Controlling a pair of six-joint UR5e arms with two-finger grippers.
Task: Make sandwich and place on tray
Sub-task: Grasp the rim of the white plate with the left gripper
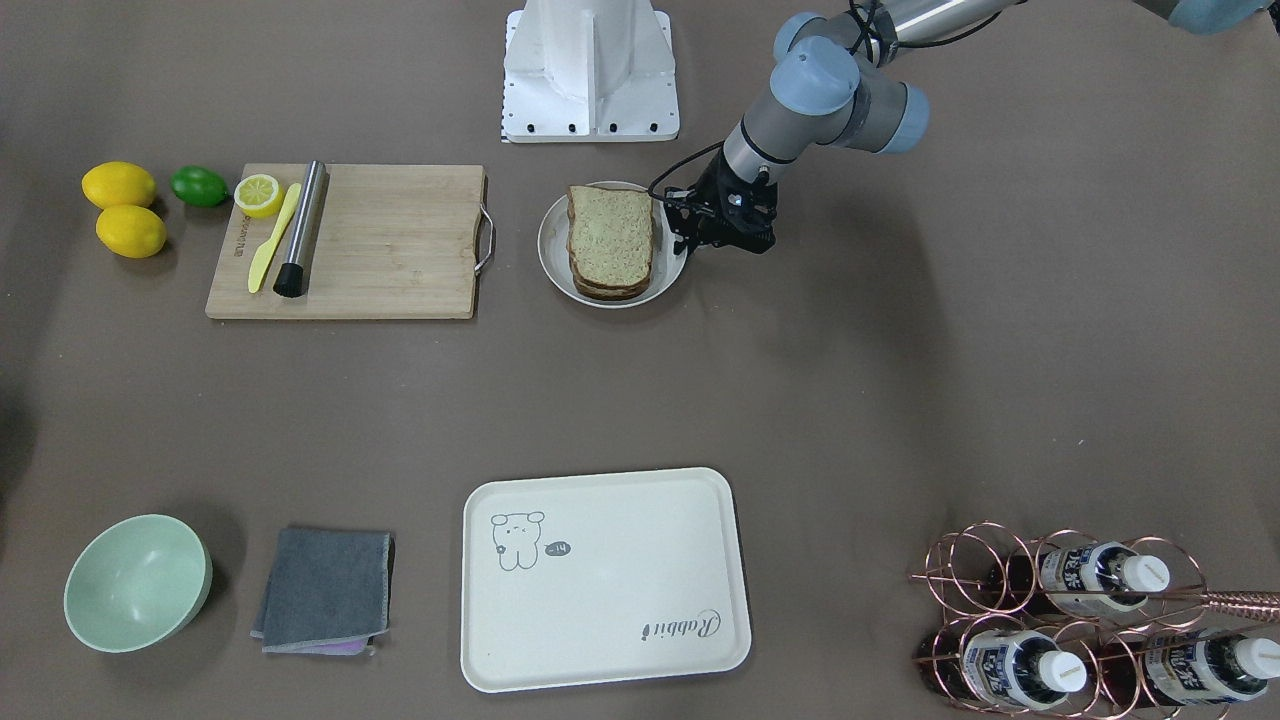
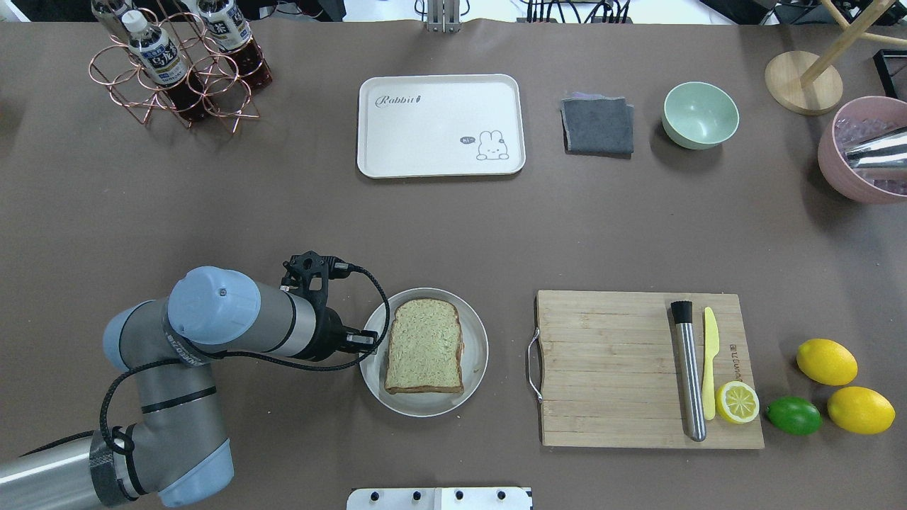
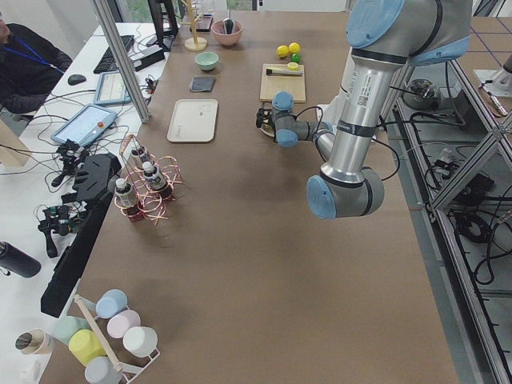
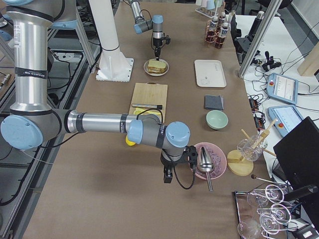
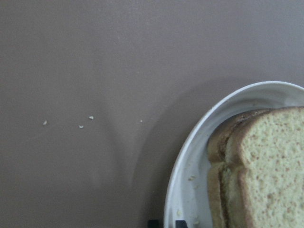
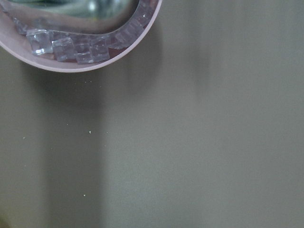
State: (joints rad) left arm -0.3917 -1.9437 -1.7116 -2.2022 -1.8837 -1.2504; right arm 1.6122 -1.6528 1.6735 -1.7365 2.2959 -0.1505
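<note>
Two arms low over counter (image 2: 283,219): left fingers (image 5: 153,223) point down at plate (image 2: 476,354) rim beside sandwich (image 2: 424,345); right fingers (image 4: 166,178) near pink bowl (image 4: 219,149); left slightly open, cannot tell right's opening

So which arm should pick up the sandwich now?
The left arm. The left gripper sits right beside the plate holding the sandwich. The right gripper is far away, next to the pink bowl.
</note>
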